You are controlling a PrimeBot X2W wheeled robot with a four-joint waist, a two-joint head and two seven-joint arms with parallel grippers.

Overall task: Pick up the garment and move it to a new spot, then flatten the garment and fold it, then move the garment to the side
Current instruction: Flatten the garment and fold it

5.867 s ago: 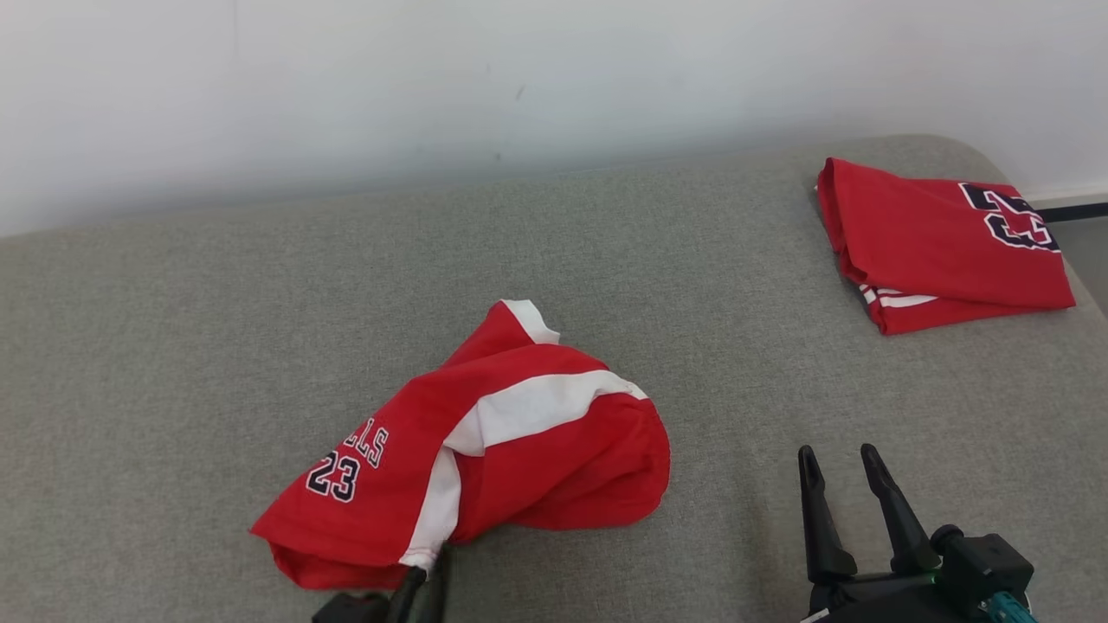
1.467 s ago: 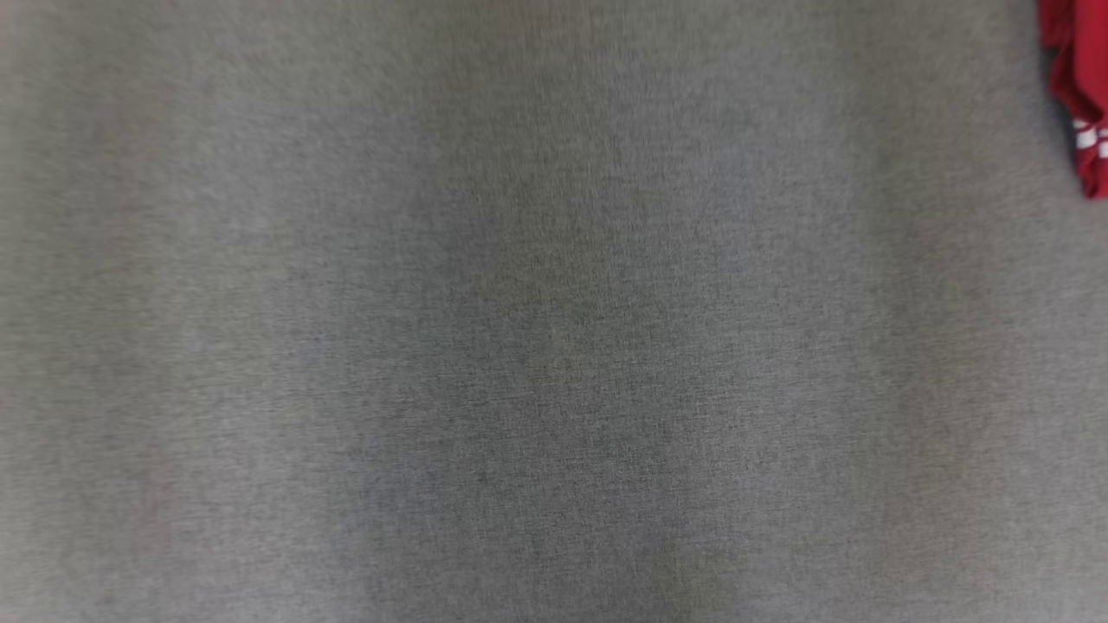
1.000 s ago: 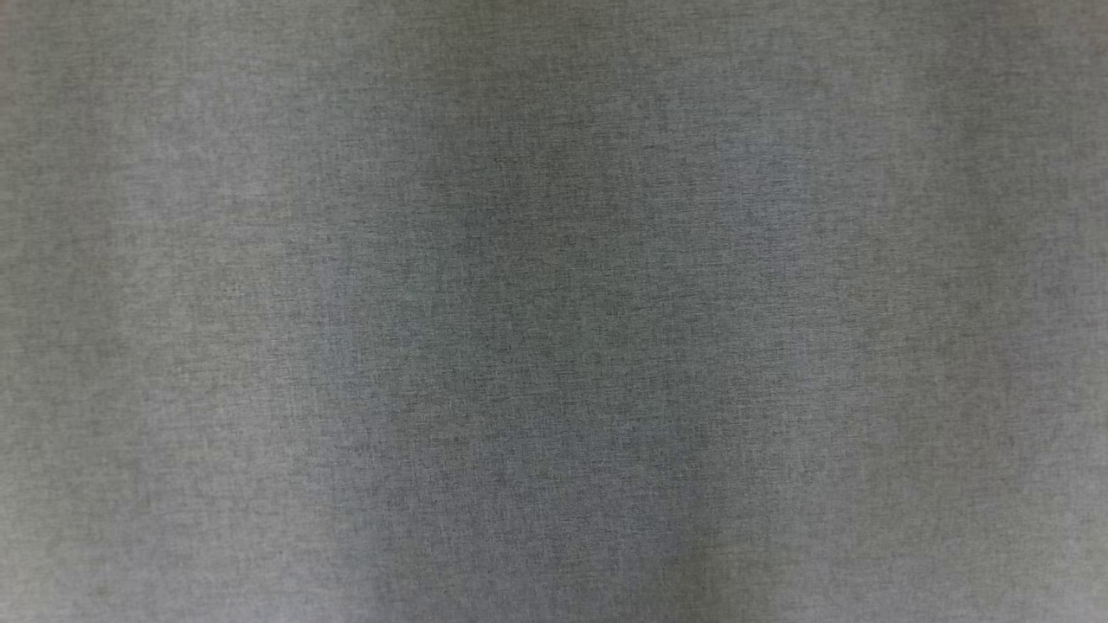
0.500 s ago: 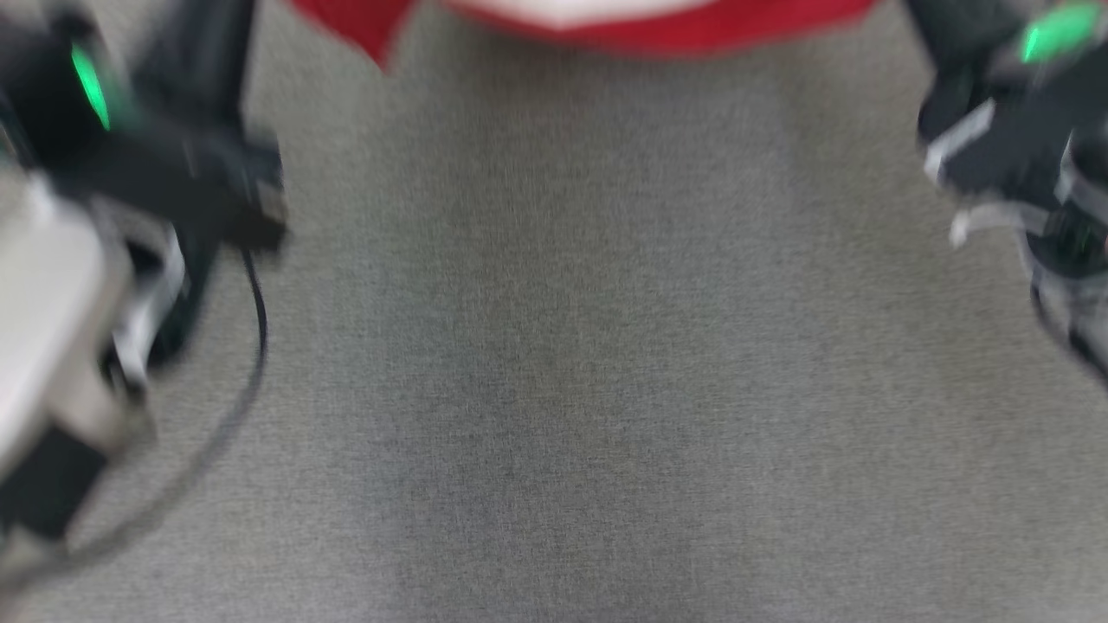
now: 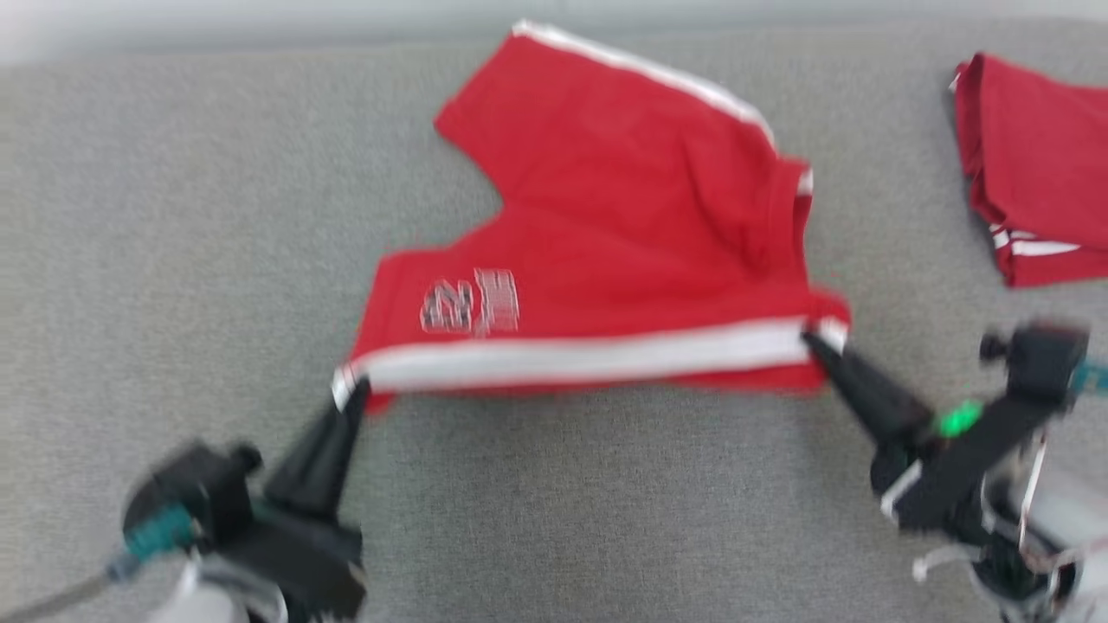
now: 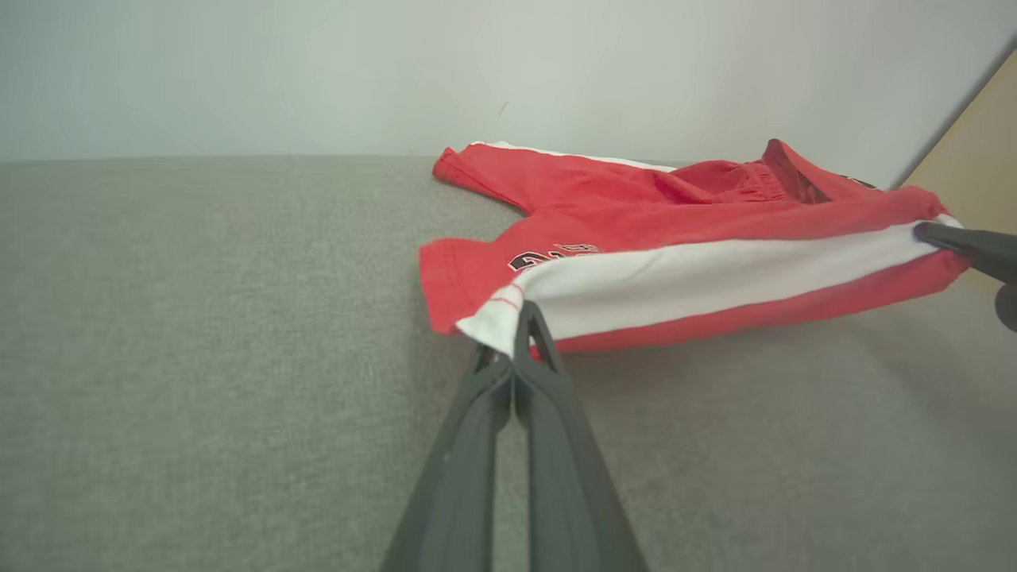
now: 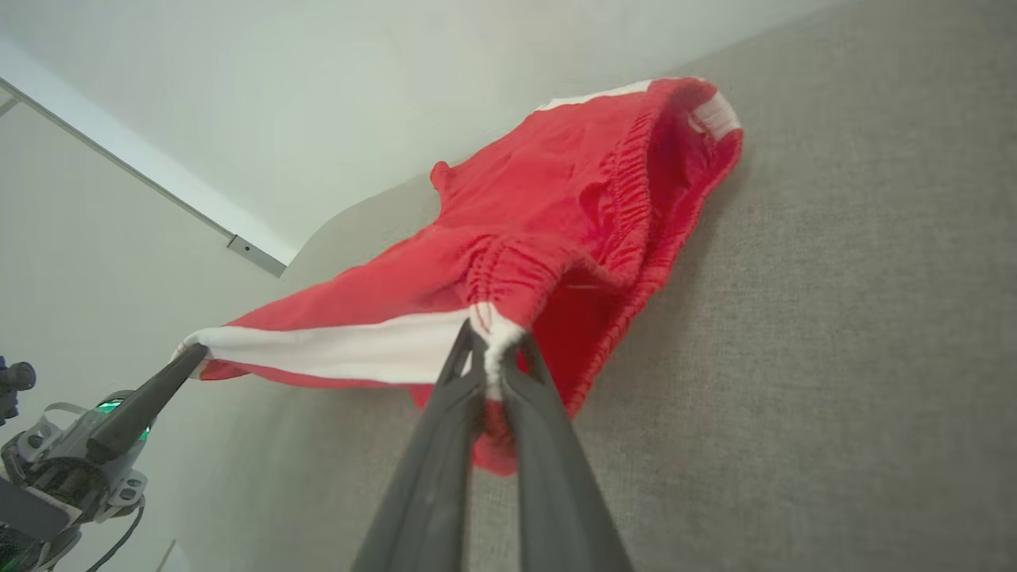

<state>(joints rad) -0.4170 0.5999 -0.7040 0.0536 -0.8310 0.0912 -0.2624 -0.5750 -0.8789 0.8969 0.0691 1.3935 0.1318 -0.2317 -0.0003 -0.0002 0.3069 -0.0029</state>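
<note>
Head view blurry, shorts [image 5: 623, 216] print unreadable, folded garment [image 5: 1039, 156] cut off rt

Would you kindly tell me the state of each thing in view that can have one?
red shorts, spread out, near edge lifted taut between both grippers
left gripper, shut on the hem corner
right gripper, shut on the waistband corner
second red garment, folded, lying apart at far right

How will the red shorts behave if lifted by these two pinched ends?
Probably floppy: the red shorts sag and crease behind the white stripe stretched between left gripper and right gripper. Likely light: fingertip pinches hold that edge up. The far leg may drag on the grey cushion.
</note>
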